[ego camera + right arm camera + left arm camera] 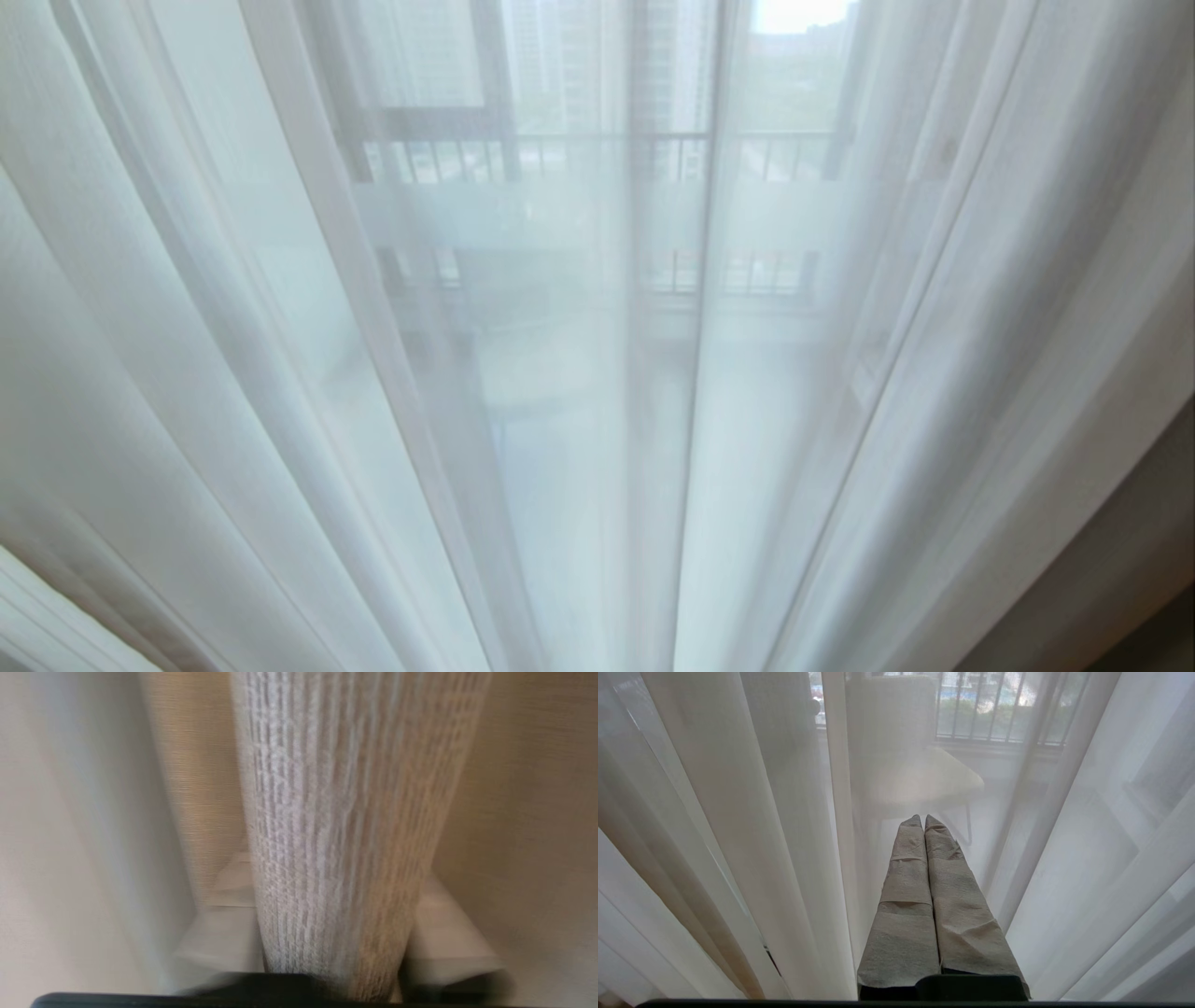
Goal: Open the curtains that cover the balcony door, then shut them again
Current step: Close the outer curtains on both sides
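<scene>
White sheers fill the view, with the right gripper's jaws set around a bunched fold of curtain.

The curtains (pixel 597 420) hang in long vertical folds across the whole head view, the thin white sheers drawn shut so the balcony door (pixel 653 233), its dark frame and a pale frosted band, shows only dimly through them; a strip of the thicker beige-grey drape (pixel 1120 560) edges the lower right. Behind the glass a railing (pixel 597 149) and a pale chair (pixel 920 779) are faintly visible. In the right wrist view the right gripper (pixel 334 933) has a gathered fold of thick ribbed drape between its two padded fingers (pixel 219 933), one on each side, with beige drape beside it. The left gripper (pixel 923 820) points at the sheers, its wrapped jaws pressed together and holding nothing.
</scene>
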`<state>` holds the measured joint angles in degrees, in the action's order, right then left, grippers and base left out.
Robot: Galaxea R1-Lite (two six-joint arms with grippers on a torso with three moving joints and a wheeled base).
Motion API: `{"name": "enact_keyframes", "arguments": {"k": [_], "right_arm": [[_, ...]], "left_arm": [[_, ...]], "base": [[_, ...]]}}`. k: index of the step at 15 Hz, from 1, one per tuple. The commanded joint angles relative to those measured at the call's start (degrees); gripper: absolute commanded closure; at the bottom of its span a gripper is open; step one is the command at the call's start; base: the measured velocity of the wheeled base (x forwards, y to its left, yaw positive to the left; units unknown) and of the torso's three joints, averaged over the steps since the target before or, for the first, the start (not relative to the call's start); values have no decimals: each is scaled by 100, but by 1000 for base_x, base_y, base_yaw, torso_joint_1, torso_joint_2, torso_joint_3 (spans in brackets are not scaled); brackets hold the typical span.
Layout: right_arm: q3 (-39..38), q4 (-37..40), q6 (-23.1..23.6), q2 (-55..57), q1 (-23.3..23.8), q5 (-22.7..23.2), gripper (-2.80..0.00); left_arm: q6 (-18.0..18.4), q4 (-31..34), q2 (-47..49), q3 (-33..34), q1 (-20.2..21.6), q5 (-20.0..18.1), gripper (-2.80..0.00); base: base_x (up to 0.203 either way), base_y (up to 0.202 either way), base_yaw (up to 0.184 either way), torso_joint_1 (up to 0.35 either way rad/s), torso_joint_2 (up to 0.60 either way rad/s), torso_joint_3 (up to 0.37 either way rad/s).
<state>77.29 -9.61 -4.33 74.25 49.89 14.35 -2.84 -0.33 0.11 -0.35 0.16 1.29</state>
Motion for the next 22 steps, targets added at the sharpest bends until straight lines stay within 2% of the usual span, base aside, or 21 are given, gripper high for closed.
{"name": "enact_keyframes", "arguments": {"k": [1,7,12,19,22], "right_arm": [[75,-6,-3,-22,-351,13,0],[267,-10,47,-239,-1838,-20,0],[266,14,363,-494,-3088,-70,0],[28,20,1531,-484,-5011,-1122,0],[-117,-10,1889,-388,-5769,-1485,0]], "left_arm": [[-6,-3,-2,0,2,3,0],[-6,-3,-2,8,2,3,0],[-6,-3,-2,0,2,3,0],[-6,-3,-2,0,2,3,0],[-6,-3,-2,0,2,3,0]], "base": [[0,0,0,0,0,0],[0,0,0,0,0,0],[0,0,0,0,0,0],[0,0,0,0,0,0],[0,0,0,0,0,0]]}}
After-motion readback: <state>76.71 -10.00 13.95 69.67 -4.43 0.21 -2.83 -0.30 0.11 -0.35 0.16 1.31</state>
